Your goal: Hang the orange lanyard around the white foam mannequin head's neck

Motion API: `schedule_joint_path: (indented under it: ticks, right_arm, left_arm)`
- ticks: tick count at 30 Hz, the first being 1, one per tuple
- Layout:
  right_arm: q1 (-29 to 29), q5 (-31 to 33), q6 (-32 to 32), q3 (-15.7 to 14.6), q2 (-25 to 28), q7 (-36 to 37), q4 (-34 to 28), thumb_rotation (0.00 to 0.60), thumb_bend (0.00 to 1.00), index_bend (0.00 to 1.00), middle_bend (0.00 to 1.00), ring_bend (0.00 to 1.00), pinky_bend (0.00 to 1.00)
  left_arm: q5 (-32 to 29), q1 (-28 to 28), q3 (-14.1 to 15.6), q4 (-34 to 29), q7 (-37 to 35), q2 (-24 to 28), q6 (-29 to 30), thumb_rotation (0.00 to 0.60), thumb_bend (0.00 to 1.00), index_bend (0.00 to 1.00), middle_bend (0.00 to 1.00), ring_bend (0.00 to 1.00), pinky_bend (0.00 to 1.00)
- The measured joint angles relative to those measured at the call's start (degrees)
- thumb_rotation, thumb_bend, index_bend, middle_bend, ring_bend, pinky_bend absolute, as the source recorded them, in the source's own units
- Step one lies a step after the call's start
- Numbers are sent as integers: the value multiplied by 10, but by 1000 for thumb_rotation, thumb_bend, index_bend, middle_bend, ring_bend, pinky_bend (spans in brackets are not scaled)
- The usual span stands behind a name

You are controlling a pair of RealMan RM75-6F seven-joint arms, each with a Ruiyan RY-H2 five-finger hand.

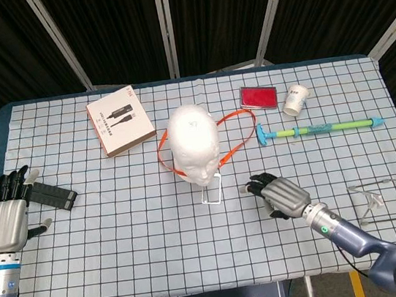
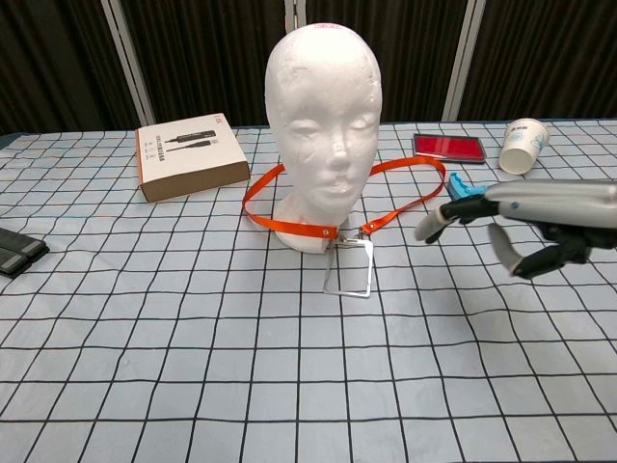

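The white foam mannequin head [image 1: 193,140] [image 2: 324,125] stands upright mid-table. The orange lanyard [image 1: 238,136] [image 2: 400,166] loops around its neck at the base and trails out in a loop on the cloth to the right. Its clear badge holder [image 1: 211,191] [image 2: 349,268] lies flat in front of the head. My right hand [image 1: 279,195] [image 2: 525,220] hovers low, right of the badge holder, fingers spread and holding nothing. At the table's left edge my left hand [image 1: 6,217] is open and empty; the chest view does not show it.
A brown box [image 1: 120,122] [image 2: 190,159] lies back left. A red case [image 1: 258,96], a paper cup [image 1: 296,99] [image 2: 523,145] and a blue-green stick [image 1: 321,129] lie back right. A black block [image 1: 51,196] [image 2: 17,253] sits by my left hand, a wire frame [image 1: 386,199] at front right.
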Motion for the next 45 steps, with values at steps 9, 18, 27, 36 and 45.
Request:
schedule_joint_path:
  ticks: [9,18,27,36,45]
  right_arm:
    - [39,72,-51,28,-90,-99,21,600,983,183,184,120,152]
    - [50,129,-64,32,-139,-159,42,600,983,172,173,120,152]
    - [51,156,-60,29,-158,-181,61,600,983,172,170,120,152]
    - [47,151,-53,16,-169,-188,63,600,999,172,170,120,152]
    - [45,135,-53,2,-167,-185,47,600,999,171,172,120,152]
  left_arm:
    - [-9,2,-13,23,-10,-4,-27,600,0,0,0,0,0]
    - [-7,8,-21,28,-18,-3,-36,600,0,0,0,0,0]
    - [-4,11,-27,30,-18,-5,-44,600,0,0,0,0,0]
    - [-3,16,-33,29,-20,-7,-48,600,0,0,0,0,0]
    - [-1,19,-38,31,-18,-9,-54,600,0,0,0,0,0]
